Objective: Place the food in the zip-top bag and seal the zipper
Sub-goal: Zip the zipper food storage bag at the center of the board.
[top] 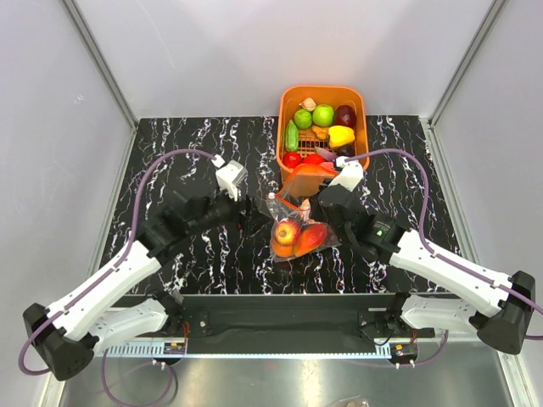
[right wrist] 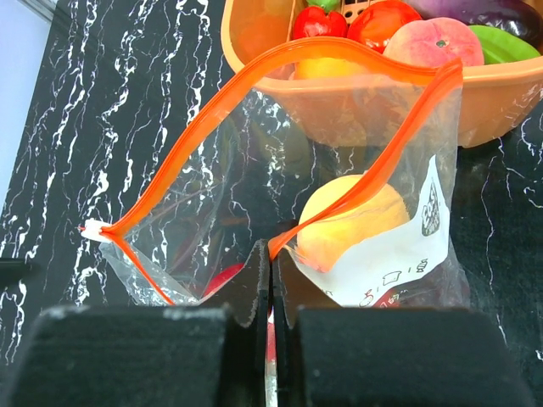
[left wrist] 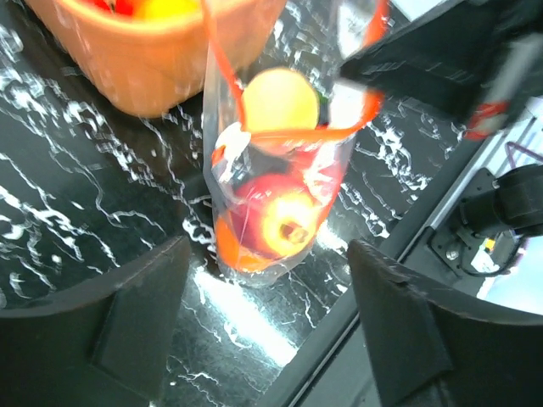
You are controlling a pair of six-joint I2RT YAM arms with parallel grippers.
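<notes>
The zip-top bag (top: 299, 231) sits mid-worktop (top: 187, 136), just in front of the orange basket (top: 284, 119). Its long axis runs near to far, with the bottom toward the arms and the open mouth raised toward the basket. Inside are toy fruits, among them a red-and-yellow apple (left wrist: 280, 222) and a peach-yellow piece (right wrist: 352, 219). The right arm reaches in diagonally from the near right corner. The right pincer (right wrist: 270, 263) is clamped on the near side of the zipper (right wrist: 339, 61), which gapes in a loop. The left arm angles in from the near left. The left pincer (left wrist: 267, 326) stands wide apart, holding nothing, with the bag just ahead of it.
</notes>
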